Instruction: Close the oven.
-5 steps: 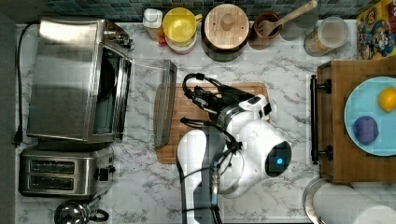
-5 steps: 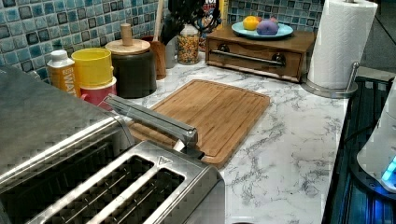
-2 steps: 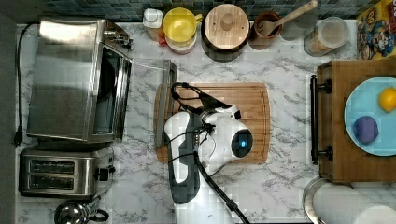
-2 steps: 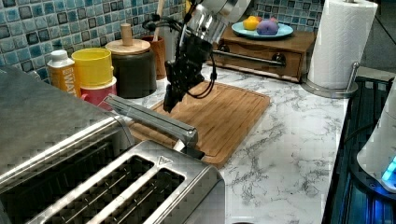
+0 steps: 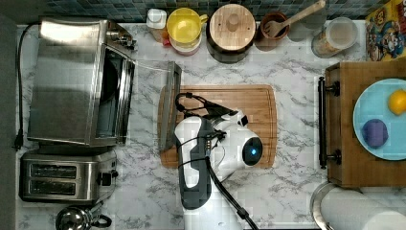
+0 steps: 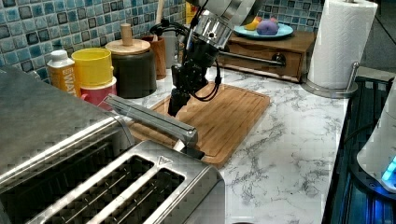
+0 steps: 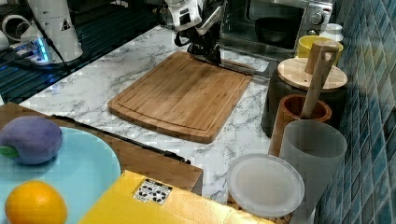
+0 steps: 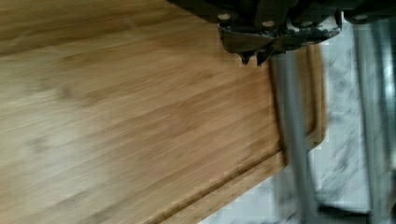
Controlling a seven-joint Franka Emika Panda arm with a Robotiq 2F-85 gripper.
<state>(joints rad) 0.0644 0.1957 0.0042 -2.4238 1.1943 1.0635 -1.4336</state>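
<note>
The oven (image 5: pixel 72 81) stood on the marble counter (image 5: pixel 297 191) at the top view's left, its glass door (image 5: pixel 153 103) dropped flat and open. The metal bar handle (image 5: pixel 170 108) at the door's free end overlapped the near edge of the wooden cutting board (image 5: pixel 253 110). Taking that board as the landmark, the oven lay wholly off the board's left edge in the top view, and the two-slot toaster (image 5: pixel 64 175) sat beside the oven, further from the tiled wall.

The gripper (image 6: pixel 173 105) hung over the board's oven-side edge, pointing down, just beside the handle (image 6: pixel 154 121) in the left view. In the wrist view the fingertips (image 8: pixel 252 55) sat pressed together to a closed point, holding nothing, with the blurred grey handle bar (image 8: pixel 292 135) right next to them; whether they touched the bar could not be told. In the right view the gripper (image 7: pixel 212 55) stood at the board's far edge, the open oven cavity (image 7: pixel 275 25) behind it.

Off the board's wall side stood a yellow cup (image 5: pixel 184 26) and a wood-lidded dark canister (image 5: pixel 232 28).
</note>
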